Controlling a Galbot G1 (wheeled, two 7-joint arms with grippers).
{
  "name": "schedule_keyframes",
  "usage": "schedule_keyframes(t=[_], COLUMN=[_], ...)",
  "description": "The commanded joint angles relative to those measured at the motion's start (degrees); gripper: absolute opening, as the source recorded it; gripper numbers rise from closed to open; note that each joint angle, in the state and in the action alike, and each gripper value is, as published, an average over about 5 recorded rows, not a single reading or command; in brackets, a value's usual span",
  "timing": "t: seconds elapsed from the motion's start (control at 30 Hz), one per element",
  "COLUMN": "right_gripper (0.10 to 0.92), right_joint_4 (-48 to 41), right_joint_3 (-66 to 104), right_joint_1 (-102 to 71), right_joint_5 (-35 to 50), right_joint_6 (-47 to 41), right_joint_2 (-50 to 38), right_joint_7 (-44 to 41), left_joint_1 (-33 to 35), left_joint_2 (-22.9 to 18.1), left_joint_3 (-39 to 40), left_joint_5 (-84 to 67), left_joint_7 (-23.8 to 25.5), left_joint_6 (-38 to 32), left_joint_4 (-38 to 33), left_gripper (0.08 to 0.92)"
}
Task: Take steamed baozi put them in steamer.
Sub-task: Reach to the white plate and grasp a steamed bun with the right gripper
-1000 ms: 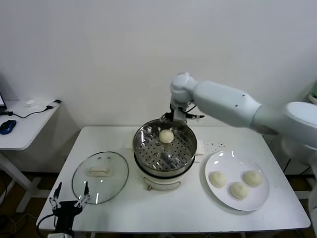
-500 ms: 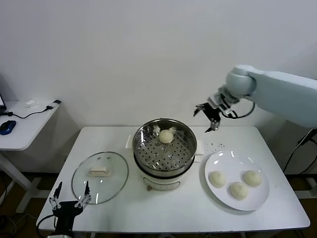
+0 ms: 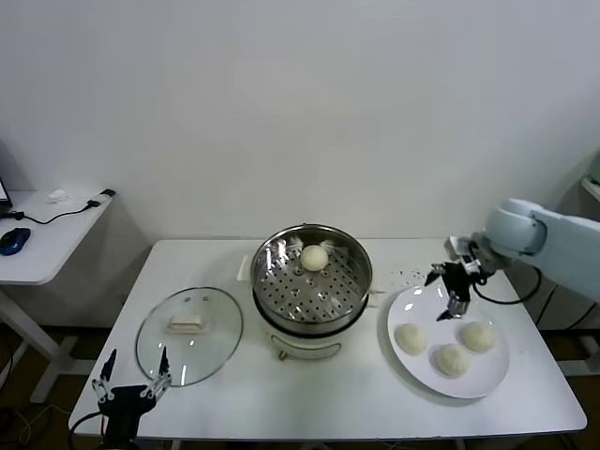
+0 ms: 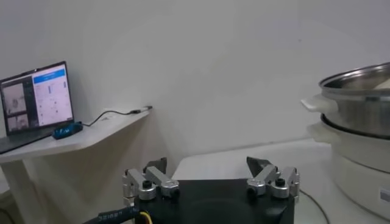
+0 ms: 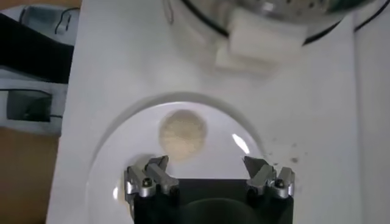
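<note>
A white table [image 3: 234,403] is filling the head view, with four buns in all: three lying on a plate and one sitting in the steamer.

Nearest the robot, at the table's front left corner, the left gripper [image 3: 130,388] is hanging low by the edge with its fingers spread apart and holding nothing. In the left wrist view the same gripper [image 4: 210,180] is pointing level toward the back wall, with the steamer off to its right.

Just beyond it, one round glass lid [image 3: 189,333] with a white handle is lying flat on the left part of the table.

On the right side one flat white plate [image 3: 422,373] is carrying three buns: one on its left [image 3: 411,337], one toward the front [image 3: 452,359] and one on its right [image 3: 478,337]. They are sitting close together but apart from one another.

The right arm is reaching in from the right edge, bent down at the wrist, so the right gripper [image 3: 452,282] is hovering over the far rim of the plate. Its fingers are wide open and empty. The right wrist view is looking straight down past the open gripper [image 5: 209,173] at one bun on the plate.

In the middle of the table one shiny steel steamer [image 3: 281,305] is standing on a cream base, lid off. A single bun [image 3: 314,257] is resting on the perforated tray, toward the far side.
</note>
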Motion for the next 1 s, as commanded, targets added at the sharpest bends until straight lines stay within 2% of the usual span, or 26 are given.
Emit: schedule_keyframes(t=[0.03,0.43,0.87,1.0], right_gripper=[0.823,0.823,0.821,0.771], right_joint_4=[-1.5,-7.27,-9.27,-9.25], right_joint_3=[10.38,15.17,14.94,15.01], right_joint_1=[-15.85,-19.95,-19.81,-19.64], right_joint_5=[-4.48,-6.72,-6.67,-6.51], right_joint_6=[-3.14,-2.63,-2.35,-2.21], right_joint_2=[-1.06,7.12,9.78,9.56], right_joint_7=[0.34,1.7,1.26,0.85], left_joint_1=[0.09,-0.43,-1.08,-1.09], left_joint_2=[-0.08,-0.26,-0.45,-0.46], left_joint_3=[0.1,-0.39,-0.55,-0.63], left_joint_5=[-0.11,-0.03,0.11,0.15], left_joint_7=[-0.03,-0.04,-0.04,-0.06], left_joint_6=[-0.07,-0.04,0.03,0.02], left_joint_4=[0.47,1.4,1.93,1.83], left_gripper=[0.823,0.823,0.823,0.823])
